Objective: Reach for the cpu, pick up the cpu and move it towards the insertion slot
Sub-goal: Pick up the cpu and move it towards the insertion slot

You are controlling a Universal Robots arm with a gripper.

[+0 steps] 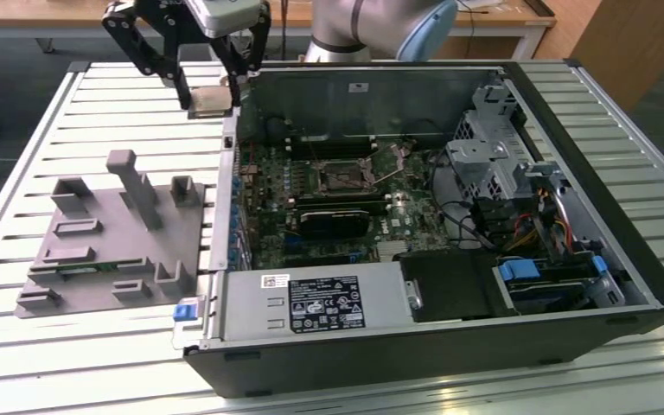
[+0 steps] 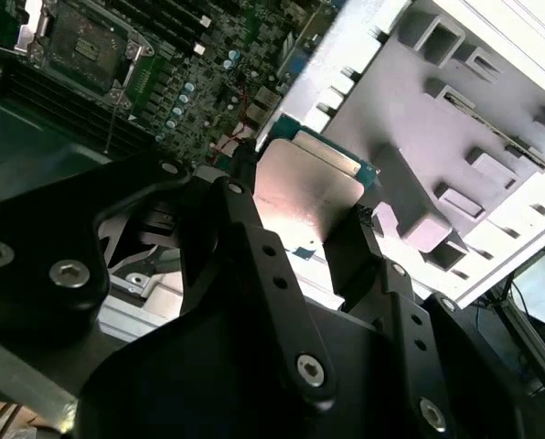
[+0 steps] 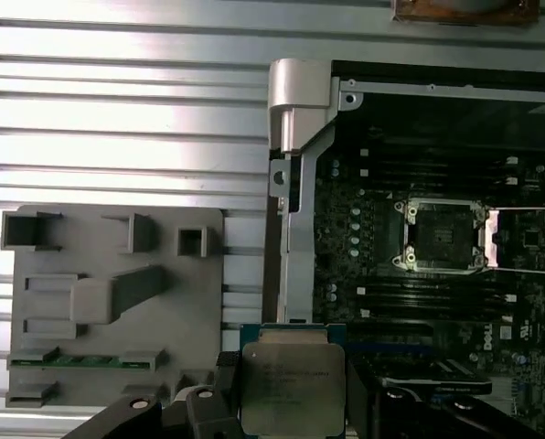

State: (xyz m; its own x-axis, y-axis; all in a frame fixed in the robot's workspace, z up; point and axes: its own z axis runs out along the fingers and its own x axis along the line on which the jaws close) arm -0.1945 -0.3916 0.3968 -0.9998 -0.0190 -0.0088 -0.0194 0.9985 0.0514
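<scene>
I have the gripper clamped on the cpu, airborne beside the case wall; insertion slot lies at 4 o'clock in the exterior view, so I keep the chip level

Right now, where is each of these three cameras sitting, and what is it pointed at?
Exterior view: off the arm, above the table, looking down on the open computer case, grey tray and raised gripper.
First wrist view: rides on the arm, looks straight down; the gripper clamps the cpu; insertion slot below.
Second wrist view: on the arm, angled along its black links toward the cpu.
All three share cpu, tray and slot.
</scene>
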